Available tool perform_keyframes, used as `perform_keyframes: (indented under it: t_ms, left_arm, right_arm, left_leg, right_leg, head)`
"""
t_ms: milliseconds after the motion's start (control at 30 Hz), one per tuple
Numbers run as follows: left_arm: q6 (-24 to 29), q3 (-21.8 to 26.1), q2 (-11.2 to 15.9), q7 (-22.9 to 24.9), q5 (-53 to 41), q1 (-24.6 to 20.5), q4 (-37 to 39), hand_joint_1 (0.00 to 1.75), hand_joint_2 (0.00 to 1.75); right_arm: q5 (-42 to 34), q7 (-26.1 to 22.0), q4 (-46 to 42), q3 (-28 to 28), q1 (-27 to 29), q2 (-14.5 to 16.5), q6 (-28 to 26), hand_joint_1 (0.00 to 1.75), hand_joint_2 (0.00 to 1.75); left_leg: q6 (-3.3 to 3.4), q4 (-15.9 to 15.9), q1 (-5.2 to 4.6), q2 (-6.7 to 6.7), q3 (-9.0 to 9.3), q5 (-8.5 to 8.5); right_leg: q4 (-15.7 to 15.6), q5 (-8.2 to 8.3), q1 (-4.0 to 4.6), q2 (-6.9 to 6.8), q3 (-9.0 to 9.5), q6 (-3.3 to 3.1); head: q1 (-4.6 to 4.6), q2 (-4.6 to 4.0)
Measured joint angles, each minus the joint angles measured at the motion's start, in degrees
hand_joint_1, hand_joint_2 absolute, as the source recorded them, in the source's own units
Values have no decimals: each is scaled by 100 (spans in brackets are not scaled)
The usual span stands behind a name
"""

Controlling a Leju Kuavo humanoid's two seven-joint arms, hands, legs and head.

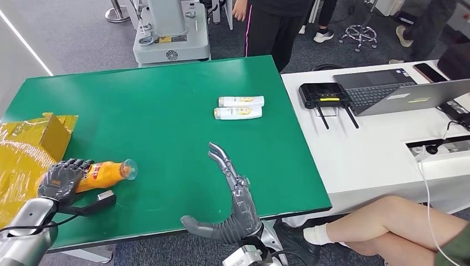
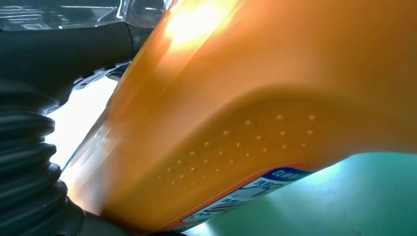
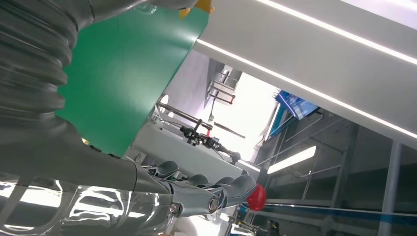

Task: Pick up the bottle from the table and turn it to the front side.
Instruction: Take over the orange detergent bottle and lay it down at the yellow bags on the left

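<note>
Left hand (image 1: 60, 180) fingers grip the orange bottle (image 1: 105, 173) lying at near-left of the green surface (image 1: 166, 116); right hand (image 1: 233, 205) fingers spread, empty.

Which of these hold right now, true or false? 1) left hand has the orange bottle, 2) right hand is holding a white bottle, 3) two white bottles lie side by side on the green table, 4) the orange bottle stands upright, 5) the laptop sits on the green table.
1) True: the left hand grips the orange bottle at the table's near left.
2) False: the right hand holds nothing, fingers spread over the green table.
3) True: the two white bottles lie next to each other toward the far right of the green top.
4) False: it lies roughly horizontal, clear cap end pointing right.
5) False: the laptop sits on the white table beside it.
</note>
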Motion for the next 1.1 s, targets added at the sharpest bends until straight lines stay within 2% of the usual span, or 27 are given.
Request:
perform_keyframes:
  t_ms: [533, 833, 933, 1100]
  left_arm:
    - [-109, 4, -16, 692, -572, -80, 229, 175, 175]
    - [-112, 10, 28, 782, -699, -93, 249, 175, 175]
    - [-44, 28, 116, 838, -805, -97, 255, 175, 175]
    - [156, 177, 422, 725, -859, -93, 309, 175, 175]
  right_arm:
    - [39, -10, 1, 0, 16, -6, 95, 0, 175]
    - [-6, -15, 2, 1, 16, -6, 144, 0, 175]
    - [-15, -30, 4, 4, 13, -6, 152, 0, 175]
    - [-21, -60, 17, 5, 5, -6, 162, 0, 175]
  left_leg:
    - [-22, -15, 1, 5, 17, 9]
    - [-37, -20, 1, 10, 20, 11]
    - [-45, -22, 4, 15, 20, 11]
    - [-54, -24, 6, 13, 14, 16]
  right_leg:
    - [4, 5, 1, 6, 4, -20]
    - [5, 8, 10, 13, 3, -31]
    - [7, 8, 14, 18, -1, -42]
    - [11, 5, 17, 18, -12, -50]
  head:
    - [0, 0]
    - [1, 0]
    - [0, 0]
    - [-1, 0]
